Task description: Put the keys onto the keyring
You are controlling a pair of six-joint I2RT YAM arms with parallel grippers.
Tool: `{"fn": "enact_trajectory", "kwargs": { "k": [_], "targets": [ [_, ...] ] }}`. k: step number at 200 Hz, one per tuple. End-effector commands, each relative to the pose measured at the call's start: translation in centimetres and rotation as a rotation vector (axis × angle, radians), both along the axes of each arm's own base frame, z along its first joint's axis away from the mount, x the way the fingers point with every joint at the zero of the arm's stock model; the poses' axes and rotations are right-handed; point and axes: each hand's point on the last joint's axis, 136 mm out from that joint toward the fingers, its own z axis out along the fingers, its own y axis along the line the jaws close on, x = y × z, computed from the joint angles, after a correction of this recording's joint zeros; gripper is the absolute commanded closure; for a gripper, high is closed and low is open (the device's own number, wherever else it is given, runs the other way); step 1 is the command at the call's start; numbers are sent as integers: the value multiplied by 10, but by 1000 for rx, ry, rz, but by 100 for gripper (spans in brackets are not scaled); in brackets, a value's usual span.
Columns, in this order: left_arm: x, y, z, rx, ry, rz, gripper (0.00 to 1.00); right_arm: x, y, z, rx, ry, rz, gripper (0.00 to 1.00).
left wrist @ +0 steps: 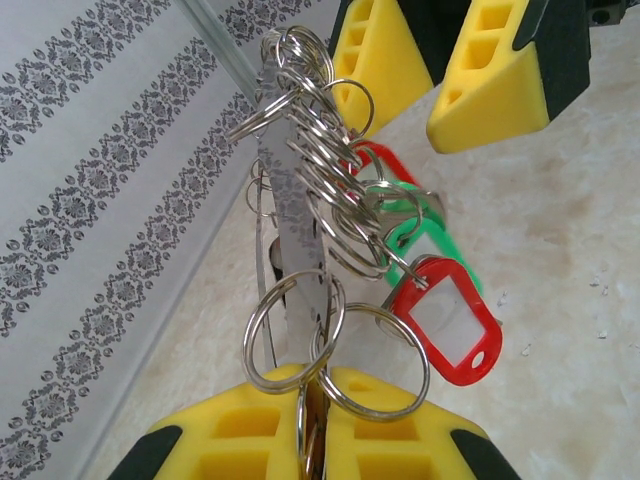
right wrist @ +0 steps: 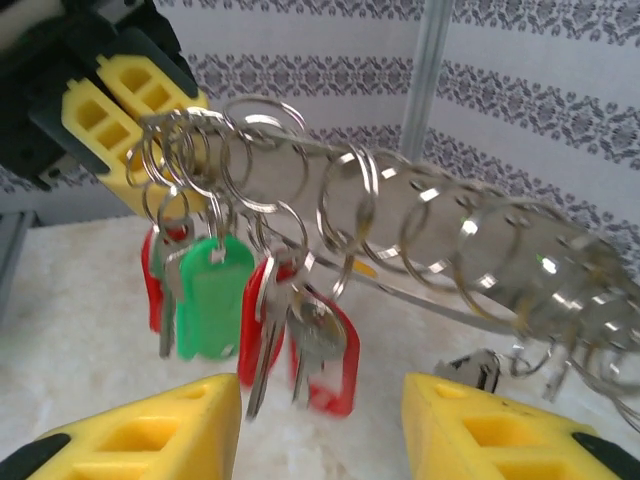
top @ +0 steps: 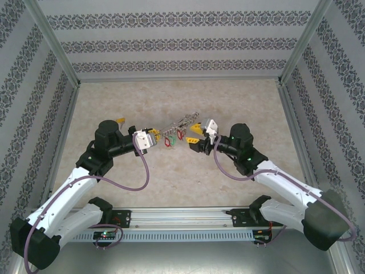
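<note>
Held up over the table (top: 171, 177), between both arms: the keyring (right wrist: 400, 200), clamped at one end in left gripper (left wrist: 315, 400). Hung on it: keys (right wrist: 265, 340), one green tag (right wrist: 208, 290), three red tags (right wrist: 335, 370). Beside them, right gripper (right wrist: 320, 410), jaws apart, empty

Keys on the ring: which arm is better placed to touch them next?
The right, probably: the right gripper is open beside the keys; the left gripper is shut on the keyring, holding it up.

Top camera high at six o'clock, looking down on mottled beige table (top: 171, 188), wrist cameras close, facing each other, all sharing thin silver wire keyring (right wrist: 400, 185) mid-table
</note>
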Motion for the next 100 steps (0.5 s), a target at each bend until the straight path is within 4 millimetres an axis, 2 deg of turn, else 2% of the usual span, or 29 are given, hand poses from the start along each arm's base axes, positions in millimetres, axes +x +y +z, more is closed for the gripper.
{"fn": "enact_trajectory", "kwargs": {
  "k": [1,19,39,71,100],
  "targets": [
    [2,-3,31,-54,-89,-12,100,4,2,38,137,-38,-18,54],
    [2,-3,32,-59,-86,-12,100,6,5,39,149,-25,-16,54],
    [3,-3,34,-76,-87,-7,100,5,12,36,142,-12,13,59],
    [4,-3,34,-83,-83,0,100,2,21,33,124,-16,63,77],
    [7,-1,33,-69,-77,21,100,-6,23,31,96,-33,110,86]
  ]
}}
